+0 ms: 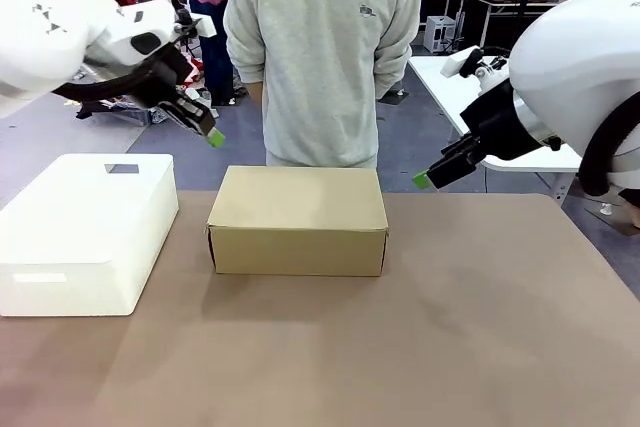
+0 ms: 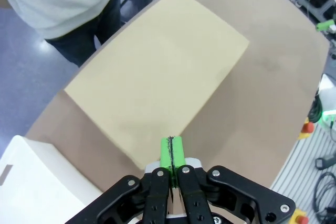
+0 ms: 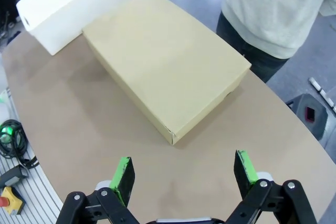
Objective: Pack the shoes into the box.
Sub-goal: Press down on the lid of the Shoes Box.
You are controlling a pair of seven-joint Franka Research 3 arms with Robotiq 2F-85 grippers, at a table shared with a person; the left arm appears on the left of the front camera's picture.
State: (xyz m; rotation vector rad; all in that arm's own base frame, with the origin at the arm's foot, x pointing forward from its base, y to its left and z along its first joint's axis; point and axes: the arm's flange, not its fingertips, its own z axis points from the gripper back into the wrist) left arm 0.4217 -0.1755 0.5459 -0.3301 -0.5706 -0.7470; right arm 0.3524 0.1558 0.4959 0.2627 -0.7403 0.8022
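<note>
Place: a robot lab or test hall.
Signs: white arms (image 1: 560, 67) stand at a brown surface (image 1: 450, 327); more tables (image 1: 445, 77) with equipment are behind.
Floor: grey-blue; beside the table, a ribbed metal base with cables (image 3: 13, 135) and a red stop button (image 3: 9, 200).
People: several stand farther back.

Closed tan cardboard box (image 1: 298, 217) flat on the table's middle
</note>
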